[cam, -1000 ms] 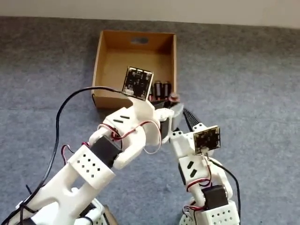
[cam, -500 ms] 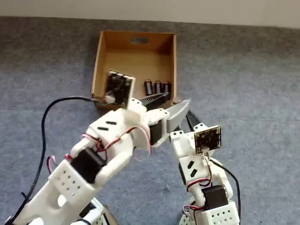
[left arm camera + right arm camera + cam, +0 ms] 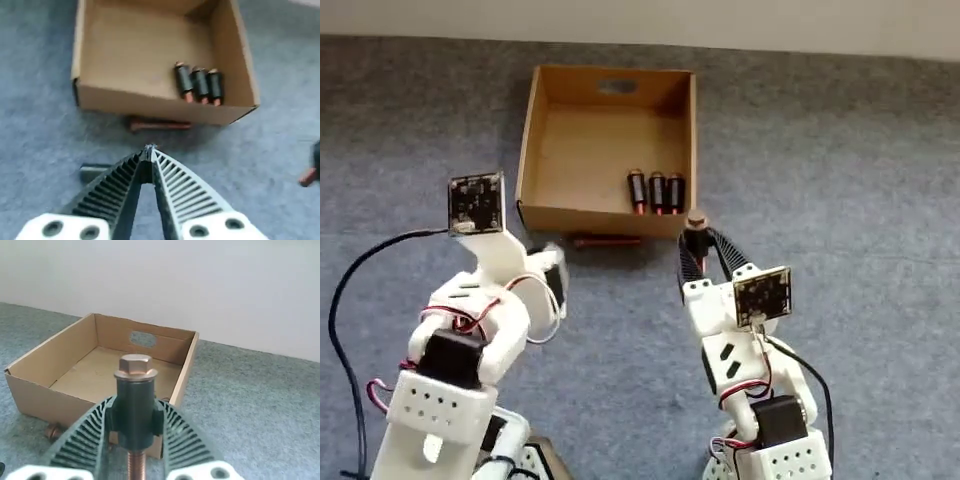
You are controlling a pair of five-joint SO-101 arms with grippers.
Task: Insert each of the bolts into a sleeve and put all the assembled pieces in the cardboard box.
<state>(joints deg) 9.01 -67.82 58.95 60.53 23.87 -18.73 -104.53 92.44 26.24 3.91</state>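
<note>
pinching a sleeved bolt (image 3: 696, 232) upright in right gripper (image 3: 136, 415) below lower-right corner of cardboard box (image 3: 605, 219); holding left gripper (image 3: 150, 150) pressed together, left of centre.

Soft, even light fills all three views, bright and free of glare. In the high view the cardboard box (image 3: 527, 140) casts only a faint, soft-edged shadow on the grey carpet (image 3: 840, 150) below its lower wall. The white wall (image 3: 225, 290) across the top of the right wrist view is evenly lit
</note>
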